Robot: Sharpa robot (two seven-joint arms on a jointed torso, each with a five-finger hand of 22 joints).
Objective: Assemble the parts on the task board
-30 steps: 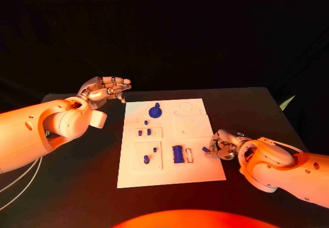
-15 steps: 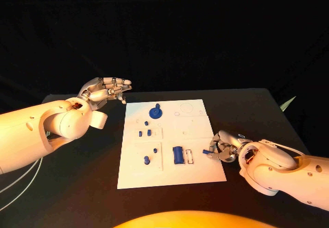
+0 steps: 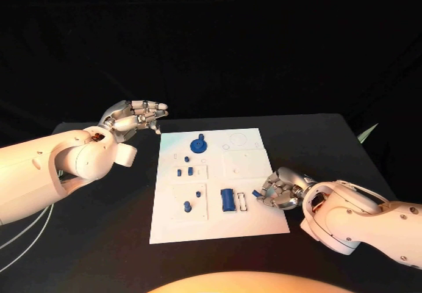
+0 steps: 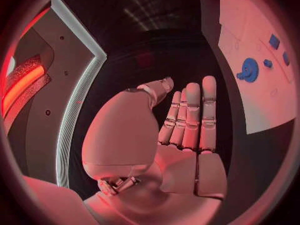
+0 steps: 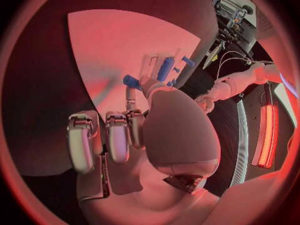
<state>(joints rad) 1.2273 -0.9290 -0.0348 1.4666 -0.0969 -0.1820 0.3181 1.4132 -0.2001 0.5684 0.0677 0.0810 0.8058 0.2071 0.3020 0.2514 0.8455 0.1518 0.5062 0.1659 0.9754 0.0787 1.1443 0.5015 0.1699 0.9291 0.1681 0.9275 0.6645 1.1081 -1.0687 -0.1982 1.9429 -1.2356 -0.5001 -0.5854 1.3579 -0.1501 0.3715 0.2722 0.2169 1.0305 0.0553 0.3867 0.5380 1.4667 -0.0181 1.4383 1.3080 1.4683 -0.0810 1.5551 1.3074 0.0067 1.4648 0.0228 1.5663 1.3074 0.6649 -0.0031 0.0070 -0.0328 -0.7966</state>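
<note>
The task board is a flat white plate in the middle of the black table, with shallow moulded recesses, and the right hand at its right edge pinches a small blue peg just beside the blue cylinder lying in its slot. To do this step well, I judge the hand should bring the peg flat over the empty slot beside the cylinder and press gently — hard smooth plastic slips easily. The left hand hangs beyond the board's far left corner, holding nothing, fingers straight and close together.
</note>
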